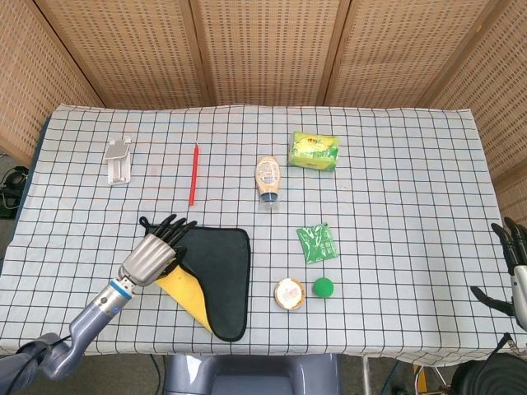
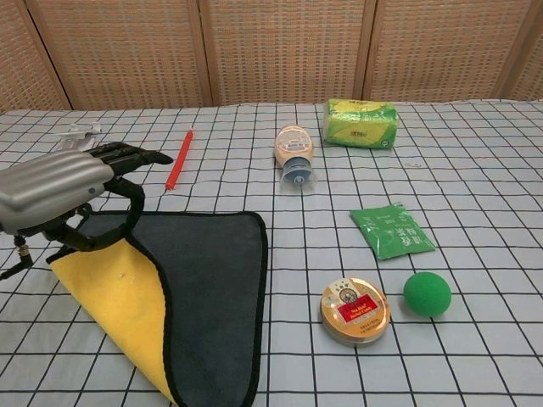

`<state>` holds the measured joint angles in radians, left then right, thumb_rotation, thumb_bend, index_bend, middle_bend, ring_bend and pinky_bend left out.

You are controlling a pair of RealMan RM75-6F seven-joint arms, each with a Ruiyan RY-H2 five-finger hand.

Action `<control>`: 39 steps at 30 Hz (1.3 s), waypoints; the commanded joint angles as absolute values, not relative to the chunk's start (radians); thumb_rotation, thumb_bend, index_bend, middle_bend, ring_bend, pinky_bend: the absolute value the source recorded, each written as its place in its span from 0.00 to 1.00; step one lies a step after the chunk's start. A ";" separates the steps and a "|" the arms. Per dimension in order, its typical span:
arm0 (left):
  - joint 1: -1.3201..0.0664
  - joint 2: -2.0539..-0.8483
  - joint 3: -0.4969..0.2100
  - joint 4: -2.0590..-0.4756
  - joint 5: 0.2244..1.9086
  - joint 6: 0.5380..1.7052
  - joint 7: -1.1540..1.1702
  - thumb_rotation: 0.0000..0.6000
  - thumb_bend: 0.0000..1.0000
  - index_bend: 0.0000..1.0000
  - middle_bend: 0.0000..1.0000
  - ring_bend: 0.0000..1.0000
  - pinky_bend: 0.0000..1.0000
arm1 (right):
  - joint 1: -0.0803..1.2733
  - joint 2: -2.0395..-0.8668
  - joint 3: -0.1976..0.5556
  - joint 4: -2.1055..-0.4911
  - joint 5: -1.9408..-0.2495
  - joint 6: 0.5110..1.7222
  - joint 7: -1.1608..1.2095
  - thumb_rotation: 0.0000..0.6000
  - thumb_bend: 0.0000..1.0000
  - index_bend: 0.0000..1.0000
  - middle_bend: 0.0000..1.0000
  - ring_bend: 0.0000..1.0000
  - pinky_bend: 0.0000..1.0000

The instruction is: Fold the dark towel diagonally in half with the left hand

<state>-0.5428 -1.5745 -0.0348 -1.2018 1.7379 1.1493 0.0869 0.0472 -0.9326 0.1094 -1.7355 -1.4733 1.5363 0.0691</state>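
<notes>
The fold is well under way but not finished. The left hand has the near-left corner of the dark towel pinched between thumb and curled fingers and holds it lifted over the towel's far-left part, so the yellow underside shows as a slanted flap along the left. The towel lies at the front left of the checked bench, its right half flat and dark side up, its far-right corner not yet met by the lifted corner. In my judgement, what is left is to carry that corner diagonally across to the far-right corner, lay it down edge to edge and let go; the crease already runs roughly on the diagonal. The right hand hangs off the bench's right edge, fingers spread and holding nothing. A round tin and green ball sit just right of the towel, clear of it.
</notes>
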 commanded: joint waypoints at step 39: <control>-0.873 -1.839 -0.068 -0.815 1.682 0.984 -0.014 1.00 0.47 0.66 0.00 0.00 0.00 | 0.061 -0.933 0.146 -1.687 -1.366 1.476 0.109 1.00 0.00 0.00 0.00 0.00 0.00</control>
<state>-0.8710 -1.8377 -0.0683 -0.8173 1.6837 0.9853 -0.0123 0.0614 -0.9326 0.1464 -1.6873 -1.3665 1.4765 0.1086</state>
